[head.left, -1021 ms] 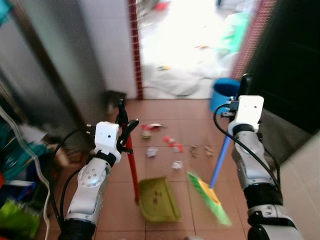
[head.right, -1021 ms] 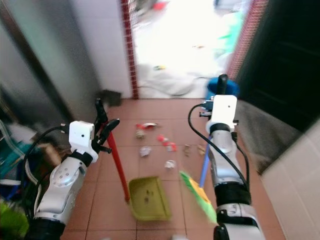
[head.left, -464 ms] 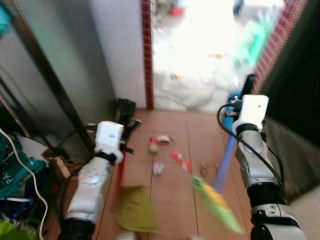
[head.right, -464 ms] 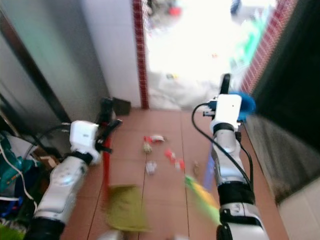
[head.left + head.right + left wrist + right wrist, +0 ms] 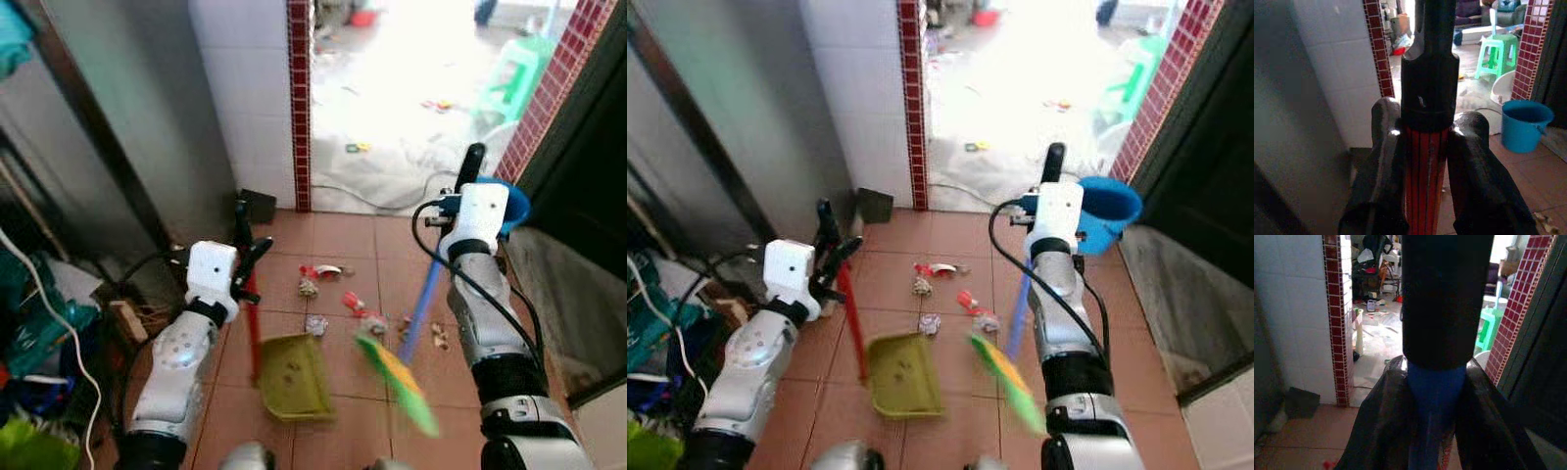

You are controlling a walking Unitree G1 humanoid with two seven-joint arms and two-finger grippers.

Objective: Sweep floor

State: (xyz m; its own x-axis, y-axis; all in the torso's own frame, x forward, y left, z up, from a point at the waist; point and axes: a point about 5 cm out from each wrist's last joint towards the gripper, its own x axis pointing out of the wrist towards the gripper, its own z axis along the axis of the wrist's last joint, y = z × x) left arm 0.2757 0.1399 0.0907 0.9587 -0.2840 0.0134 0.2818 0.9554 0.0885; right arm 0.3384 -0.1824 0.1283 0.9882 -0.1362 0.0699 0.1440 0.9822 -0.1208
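My left gripper [image 5: 243, 257] is shut on the red handle [image 5: 1426, 171] of a yellow-green dustpan [image 5: 294, 377] that rests on the tiled floor. The right gripper [image 5: 468, 181] is shut on the blue handle [image 5: 1436, 416] of a broom. Its green and yellow head [image 5: 397, 382] is blurred and hangs low just right of the dustpan. Several scraps of litter [image 5: 338, 294], red and grey, lie on the tiles beyond the dustpan and left of the broom handle.
A blue bucket [image 5: 1107, 208] stands behind my right arm at the doorway. A red brick pillar [image 5: 300, 98] and white tiled wall rise at the left. Cables and bags [image 5: 39, 333] crowd the far left. A green stool [image 5: 517, 83] stands in the bright room beyond.
The camera has shifted, and the view is sharper now. The dustpan has come back towards the middle, nearer the litter. The broom head has swung left, closer to the dustpan.
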